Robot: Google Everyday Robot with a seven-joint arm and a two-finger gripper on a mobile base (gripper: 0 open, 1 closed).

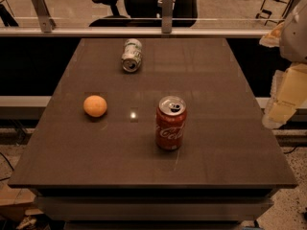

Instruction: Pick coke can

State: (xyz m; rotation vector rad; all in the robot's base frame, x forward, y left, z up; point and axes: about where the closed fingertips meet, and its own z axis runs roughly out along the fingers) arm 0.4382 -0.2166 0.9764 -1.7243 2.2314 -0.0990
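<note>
The coke can (171, 123) stands upright on the brown table (216, 147), a little right of its middle; it is red with white script and a silver top with a pull tab. My gripper (283, 107) hangs at the right edge of the view, off the table's right side and well apart from the can. It holds nothing that I can see.
A pale green-white can (132, 55) lies on its side near the table's far edge. An orange (95, 106) sits on the left part of the table. A glass railing (144, 30) and an office chair (144, 4) stand behind the table.
</note>
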